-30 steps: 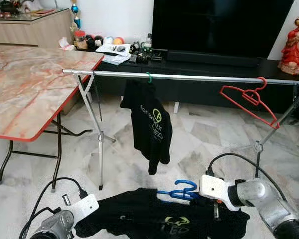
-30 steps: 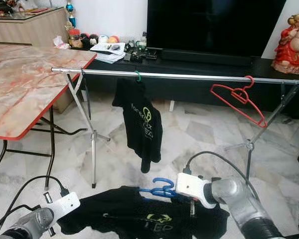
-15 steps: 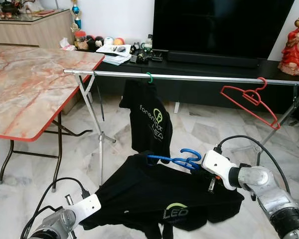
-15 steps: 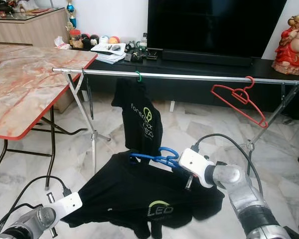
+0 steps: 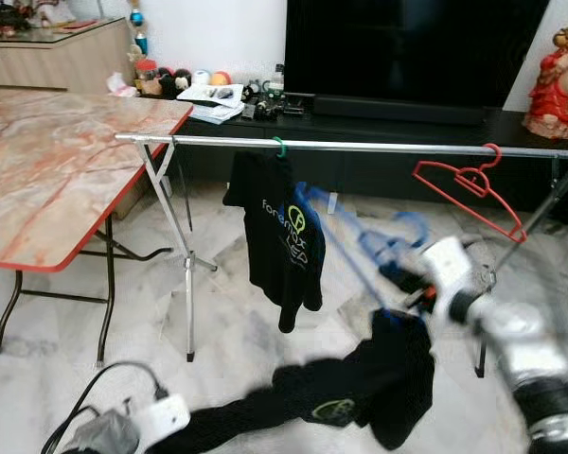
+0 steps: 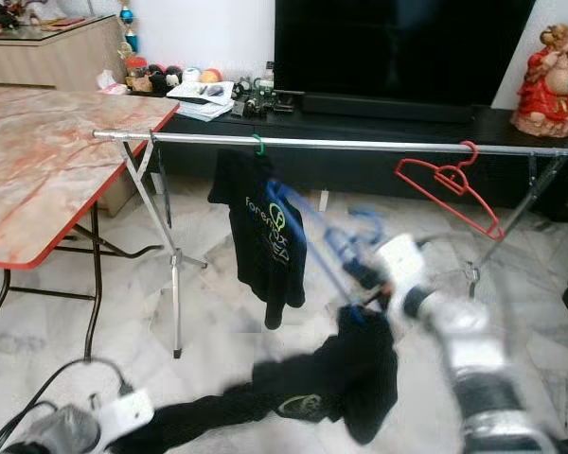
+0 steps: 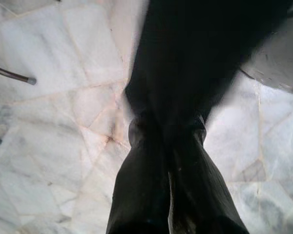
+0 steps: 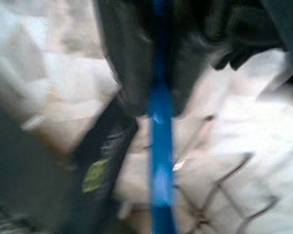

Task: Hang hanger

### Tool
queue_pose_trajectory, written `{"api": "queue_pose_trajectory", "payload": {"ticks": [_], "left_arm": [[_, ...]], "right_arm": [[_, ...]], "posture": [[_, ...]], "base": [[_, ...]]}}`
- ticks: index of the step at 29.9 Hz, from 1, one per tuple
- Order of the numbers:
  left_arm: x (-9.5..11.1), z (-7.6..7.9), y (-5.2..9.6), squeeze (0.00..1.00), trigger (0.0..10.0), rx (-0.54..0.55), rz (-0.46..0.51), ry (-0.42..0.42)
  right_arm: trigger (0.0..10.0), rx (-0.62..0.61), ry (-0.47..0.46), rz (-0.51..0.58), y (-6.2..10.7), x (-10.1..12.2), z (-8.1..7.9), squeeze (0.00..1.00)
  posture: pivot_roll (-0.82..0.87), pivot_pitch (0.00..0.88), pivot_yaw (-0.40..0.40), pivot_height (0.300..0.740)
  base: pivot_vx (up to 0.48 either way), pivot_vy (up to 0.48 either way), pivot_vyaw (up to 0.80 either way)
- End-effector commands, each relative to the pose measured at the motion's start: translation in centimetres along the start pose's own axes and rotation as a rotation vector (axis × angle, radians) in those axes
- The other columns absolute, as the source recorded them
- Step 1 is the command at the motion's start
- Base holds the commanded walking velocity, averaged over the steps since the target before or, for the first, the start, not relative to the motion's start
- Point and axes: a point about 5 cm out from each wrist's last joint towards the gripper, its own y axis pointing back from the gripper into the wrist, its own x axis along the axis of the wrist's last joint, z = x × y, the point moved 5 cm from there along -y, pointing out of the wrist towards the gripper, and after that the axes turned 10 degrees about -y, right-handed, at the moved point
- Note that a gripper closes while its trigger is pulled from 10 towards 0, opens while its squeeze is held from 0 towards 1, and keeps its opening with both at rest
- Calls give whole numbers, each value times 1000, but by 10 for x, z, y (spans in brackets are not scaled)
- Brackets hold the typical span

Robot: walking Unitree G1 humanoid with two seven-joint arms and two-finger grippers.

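Blue hanger point(image 5: 360, 248): blurred, below our rail point(image 5: 379, 147), carrying a black shirt point(image 5: 383, 383).
Right hand point(image 5: 418, 284): clamped on the hanger.
Left hand point(image 7: 167, 161): pinching the shirt's other end.

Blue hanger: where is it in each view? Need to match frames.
Left eye view: blue hanger, blurred, right of centre, below the rail.
Right eye view: right of centre, just right of the hung black shirt.
Left wrist view: cannot make it out; dark cloth.
Right wrist view: blue bar down the middle.
Shared landmark: red hanger on the rail.
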Motion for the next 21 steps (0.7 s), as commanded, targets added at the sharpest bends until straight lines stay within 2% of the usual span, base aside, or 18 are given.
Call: {"api": "queue_pose_trajectory", "payload": {"ticks": [1,2,5,6,7,8,9,10,12,13,14,16,17,19,21], "left_arm": [[-21,3,2,0,0,-21,-73,25],[-19,6,2,0,0,-42,-58,30],[-17,4,2,0,0,-32,-49,27],[-13,-2,2,0,0,-7,-30,30],[-13,-2,2,0,0,-7,-30,30],[-10,-5,3,0,0,11,-17,32],[-3,-13,4,0,0,50,20,63],[-3,-13,4,0,0,50,20,63],[18,-33,9,0,0,115,127,174],[26,-40,12,0,0,133,169,207],[38,-48,16,0,0,148,232,254],[52,-54,20,0,0,139,308,293],[57,-56,22,0,0,139,338,305],[57,-56,22,0,0,139,338,305],[71,-61,28,0,0,135,424,360]], "right_arm": [[10000,-95,-12,-21,8,-5,18,0],[10000,-148,-58,33,9,3,26,0],[10000,-206,-89,81,10,10,33,0],[10000,-228,-137,178,9,23,34,0],[10000,-228,-137,178,9,23,34,0],[10000,-241,-174,247,9,32,35,0],[10000,-249,-246,366,10,46,35,0],[10000,-249,-246,366,10,46,35,0],[10000,-233,-549,606,11,61,34,0],[10000,-222,-652,672,11,61,32,0],[10000,-168,-758,709,3,55,21,0],[10000,-152,-826,718,-6,42,6,0],[10000,-162,-900,744,-7,36,5,0],[10000,-162,-900,744,-7,36,5,0],[10000,-224,-1159,834,-7,17,11,0]], "posture": [[66,0,-18,740],[66,0,-17,740],[63,0,-16,740],[62,0,-16,740],[62,0,-16,740],[62,0,-16,740],[60,0,-18,740],[60,0,-18,740],[72,0,-22,740],[72,0,-22,740],[76,0,-22,740],[79,0,-22,740],[83,0,-22,740],[83,0,-22,740],[80,0,-23,740]], "base": [[0,0,0],[0,0,0],[0,0,0],[0,0,0],[0,0,0],[0,0,0],[0,0,0],[0,0,0],[0,0,0],[0,0,0],[0,0,0],[0,0,0],[0,0,0],[0,0,0],[0,0,0]]}}
